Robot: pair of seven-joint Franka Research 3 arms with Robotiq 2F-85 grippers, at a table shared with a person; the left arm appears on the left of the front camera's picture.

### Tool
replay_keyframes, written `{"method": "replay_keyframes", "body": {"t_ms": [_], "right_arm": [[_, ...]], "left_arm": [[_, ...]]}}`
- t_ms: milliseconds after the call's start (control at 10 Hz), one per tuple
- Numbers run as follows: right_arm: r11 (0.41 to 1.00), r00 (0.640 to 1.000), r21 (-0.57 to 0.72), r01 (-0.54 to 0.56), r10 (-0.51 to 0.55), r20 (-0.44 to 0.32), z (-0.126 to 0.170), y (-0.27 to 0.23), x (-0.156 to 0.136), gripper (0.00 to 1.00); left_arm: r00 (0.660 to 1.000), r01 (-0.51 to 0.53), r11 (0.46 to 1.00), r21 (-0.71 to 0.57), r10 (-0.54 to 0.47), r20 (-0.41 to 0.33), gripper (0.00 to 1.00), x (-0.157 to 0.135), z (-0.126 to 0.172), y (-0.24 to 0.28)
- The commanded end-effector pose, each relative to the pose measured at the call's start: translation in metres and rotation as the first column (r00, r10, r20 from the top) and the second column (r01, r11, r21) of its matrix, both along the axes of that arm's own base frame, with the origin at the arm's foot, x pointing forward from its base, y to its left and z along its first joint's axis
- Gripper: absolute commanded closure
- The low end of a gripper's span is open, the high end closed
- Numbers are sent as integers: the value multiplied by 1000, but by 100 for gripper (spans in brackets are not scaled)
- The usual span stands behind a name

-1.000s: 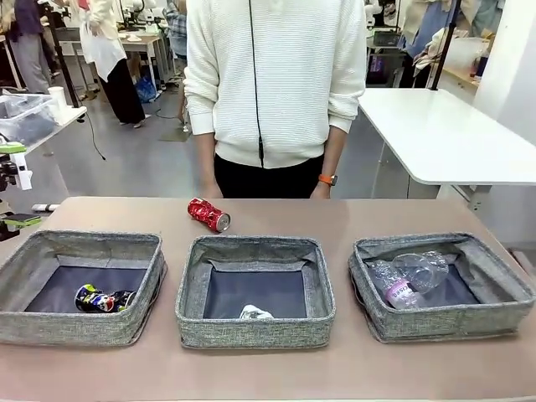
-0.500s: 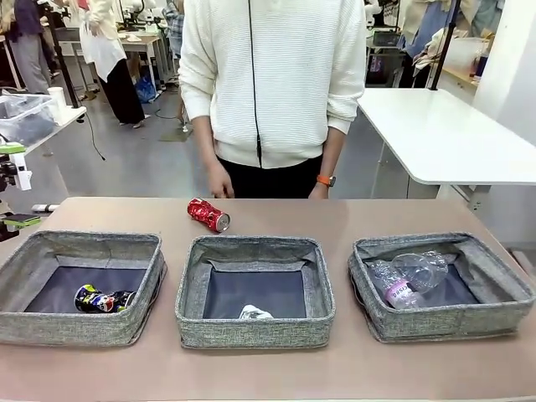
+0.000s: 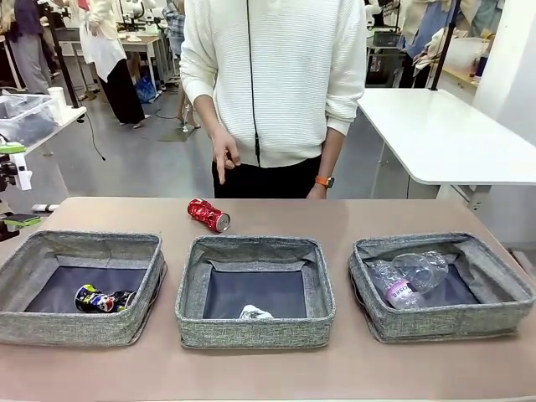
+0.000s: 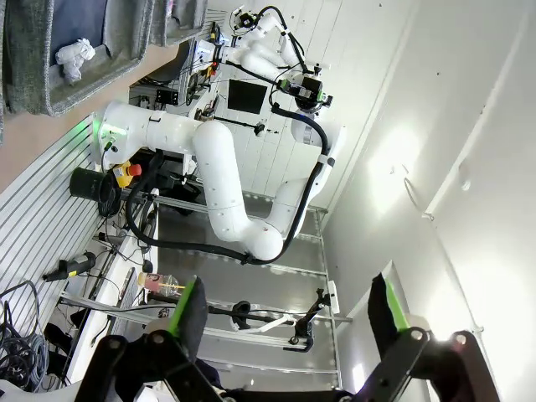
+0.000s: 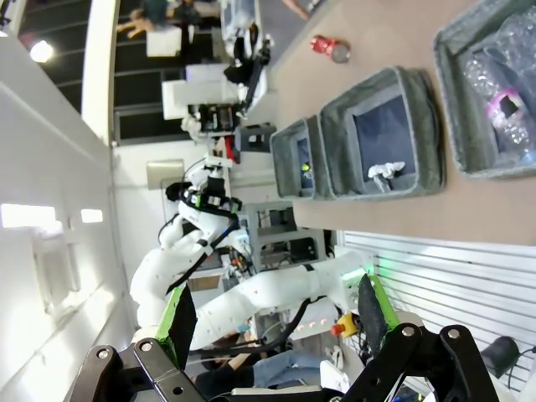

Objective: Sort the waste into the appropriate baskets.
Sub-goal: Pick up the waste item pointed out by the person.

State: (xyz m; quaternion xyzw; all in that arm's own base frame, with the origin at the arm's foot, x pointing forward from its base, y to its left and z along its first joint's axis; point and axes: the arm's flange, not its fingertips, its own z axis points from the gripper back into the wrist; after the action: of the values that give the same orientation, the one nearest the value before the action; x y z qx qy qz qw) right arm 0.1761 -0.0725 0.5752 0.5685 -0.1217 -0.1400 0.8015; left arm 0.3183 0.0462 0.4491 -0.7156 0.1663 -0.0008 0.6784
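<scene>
A red drink can (image 3: 208, 214) lies on its side on the table behind the middle basket (image 3: 191, 280); it also shows as the red can (image 5: 327, 47) far off in the right wrist view. The left basket (image 3: 33, 251) holds a dark multicoloured can (image 3: 104, 298). A whitish paper wad (image 3: 255, 313) lies in the middle basket. The right basket (image 3: 494, 260) holds clear plastic bottles (image 3: 410, 276), one purple-labelled. My left gripper (image 4: 285, 314) is open and holds nothing, aimed away from the table. My right gripper (image 5: 272, 314) is open too, high off the table.
A person in a white sweater stands at the far side, one hand (image 3: 223, 156) raised and pointing down above the table, the other arm with an orange wristband (image 3: 322, 181) hanging. A white table (image 3: 444, 134) stands at the back right.
The person's hand has risen from behind the table's far edge to waist height, its finger pointing down. The waste and baskets have not moved.
</scene>
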Motion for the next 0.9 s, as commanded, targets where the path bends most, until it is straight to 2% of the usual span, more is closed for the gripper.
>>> {"method": "replay_keyframes", "body": {"t_ms": [0, 400, 500, 600, 700, 800], "right_arm": [[1000, 1000, 8, -13, 13, 28, 5, 0, 4, 0], [1000, 1000, 8, -13, 13, 28, 5, 0, 4, 0], [1000, 1000, 8, -13, 13, 28, 5, 0, 4, 0], [1000, 1000, 8, -13, 13, 28, 5, 0, 4, 0], [1000, 1000, 8, -13, 13, 28, 5, 0, 4, 0], [1000, 1000, 8, -13, 13, 28, 5, 0, 4, 0]], "left_arm": [[1000, -9, 1000, -7, 9, 13, 0, 0, 3, -3], [1000, 0, 1000, 0, 0, 0, 0, 0, 0, 0], [996, 35, 989, 141, -46, 76, 0, 9, 4, -13], [973, 77, 954, 291, -136, 188, 0, 27, 6, -31], [928, 76, 879, 470, -234, 289, 0, 47, 3, -60], [879, 139, 811, 568, -365, 307, 0, 65, -4, -86]]}}
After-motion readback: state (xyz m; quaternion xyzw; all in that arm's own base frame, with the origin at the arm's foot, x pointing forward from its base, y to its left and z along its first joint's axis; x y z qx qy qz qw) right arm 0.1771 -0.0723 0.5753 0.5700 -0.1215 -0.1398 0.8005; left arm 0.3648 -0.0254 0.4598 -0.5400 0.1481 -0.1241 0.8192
